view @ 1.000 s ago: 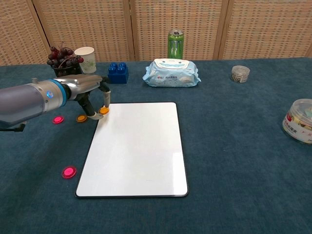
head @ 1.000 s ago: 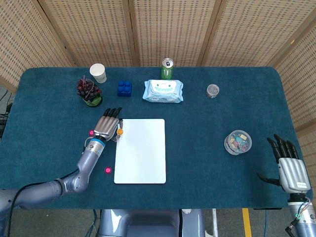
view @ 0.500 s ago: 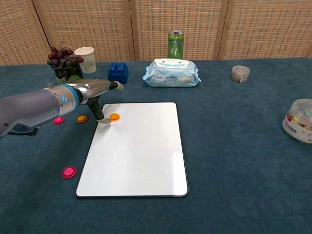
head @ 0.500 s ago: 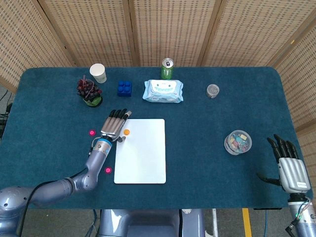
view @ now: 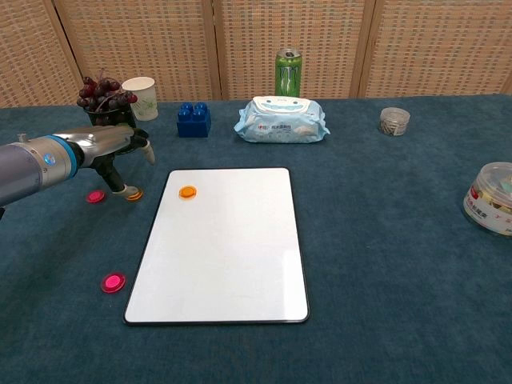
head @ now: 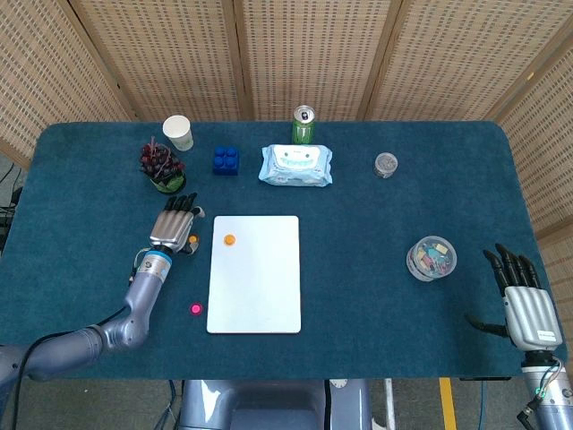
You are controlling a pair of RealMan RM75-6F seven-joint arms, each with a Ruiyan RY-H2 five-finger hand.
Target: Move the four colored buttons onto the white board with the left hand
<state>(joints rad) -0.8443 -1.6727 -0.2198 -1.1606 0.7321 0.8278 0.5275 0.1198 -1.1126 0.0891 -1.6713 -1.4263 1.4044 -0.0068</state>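
Buttons, four: one orange button (view: 187, 192) lies on the white board (view: 224, 256) near its far left corner; a second orange button (view: 134, 194) sits on the tabletop (view: 384, 240) under the left hand (view: 112, 148), fingers (view: 119, 189) touching it, grasp uncertain; two pink buttons (view: 113, 282) off-board. Right hand (head: 524, 300) idle, fingers spread apart.

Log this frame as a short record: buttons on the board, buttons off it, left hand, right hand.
on board: one orange button near the far left corner of the white board
off board: second orange button, two pink buttons, all on the cloth left of the board
left hand: fingers on the second orange button
right hand: idle, holds nothing
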